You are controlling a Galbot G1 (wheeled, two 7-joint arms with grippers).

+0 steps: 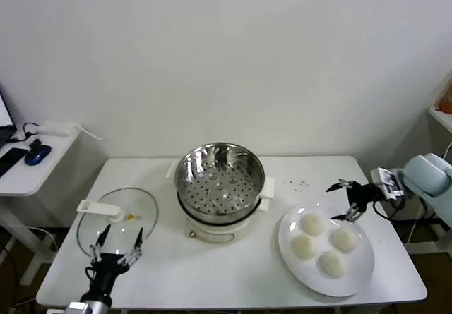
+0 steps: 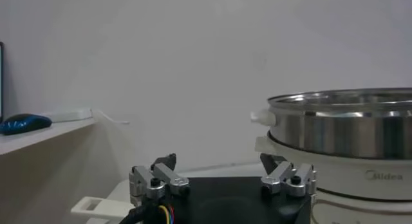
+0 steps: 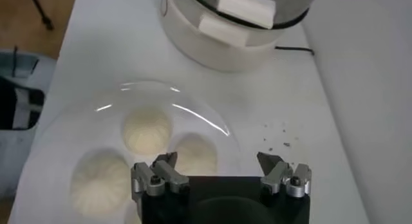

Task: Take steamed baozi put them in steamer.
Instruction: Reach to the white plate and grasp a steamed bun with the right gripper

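Observation:
The steamer (image 1: 219, 180), a shiny perforated steel basket on a white pot base, stands mid-table and holds nothing. Several off-white baozi lie on a white plate (image 1: 357, 279) to its right; the nearest to the steamer is one baozi (image 1: 313, 224). My right gripper (image 1: 332, 202) hovers open just beyond the plate's far edge, apart from the buns. The right wrist view shows that gripper (image 3: 217, 159) with a baozi (image 3: 148, 130) ahead of it and the steamer (image 3: 238, 26) farther off. My left gripper (image 1: 119, 240) rests open at the front left, empty; in its wrist view the gripper (image 2: 219, 161) faces the wall, with the steamer (image 2: 347, 125) off to the right.
A flat glass lid (image 1: 116, 219) with a white handle lies left of the steamer, under the left gripper. Dark crumbs (image 1: 300, 184) dot the table behind the plate. A side desk with a blue mouse (image 1: 35, 155) stands at the far left.

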